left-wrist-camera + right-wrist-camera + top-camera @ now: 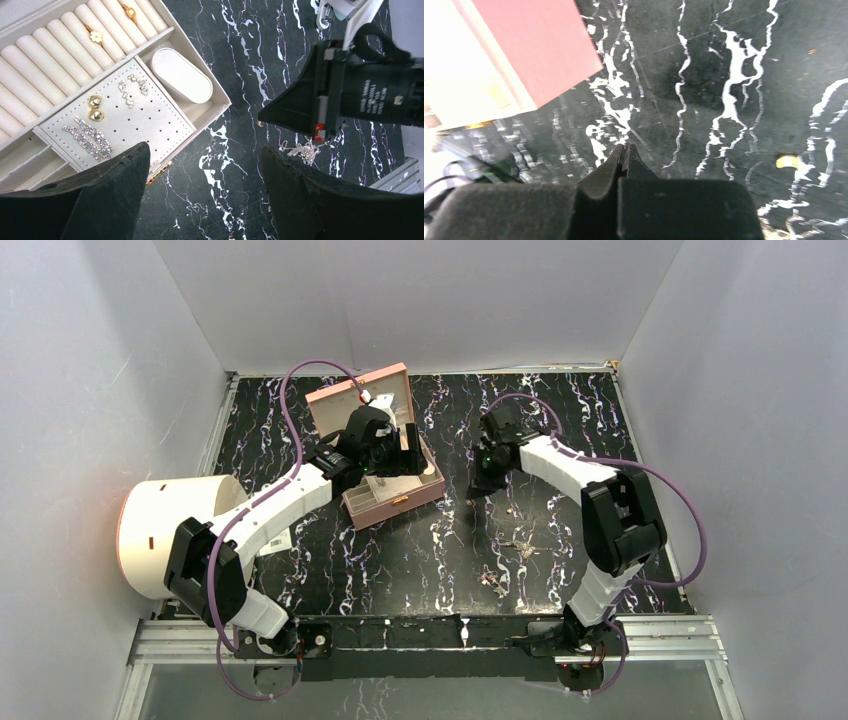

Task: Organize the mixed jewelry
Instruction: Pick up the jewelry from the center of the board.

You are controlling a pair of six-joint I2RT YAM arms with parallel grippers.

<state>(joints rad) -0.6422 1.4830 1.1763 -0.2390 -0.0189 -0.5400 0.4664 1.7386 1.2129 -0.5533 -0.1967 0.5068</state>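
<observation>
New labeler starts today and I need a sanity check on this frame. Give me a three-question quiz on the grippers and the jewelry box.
1. True or false: the left gripper is shut.
2. In the pink box, the gold rings sit: A) on the ring rolls; B) on the perforated pad; C) on the oval cushion.
3. Which gripper is nearer the loose jewelry on the table?
Key: 1 false, it is open. 2 A. 3 the right gripper, which is shut and low over the table.
</observation>
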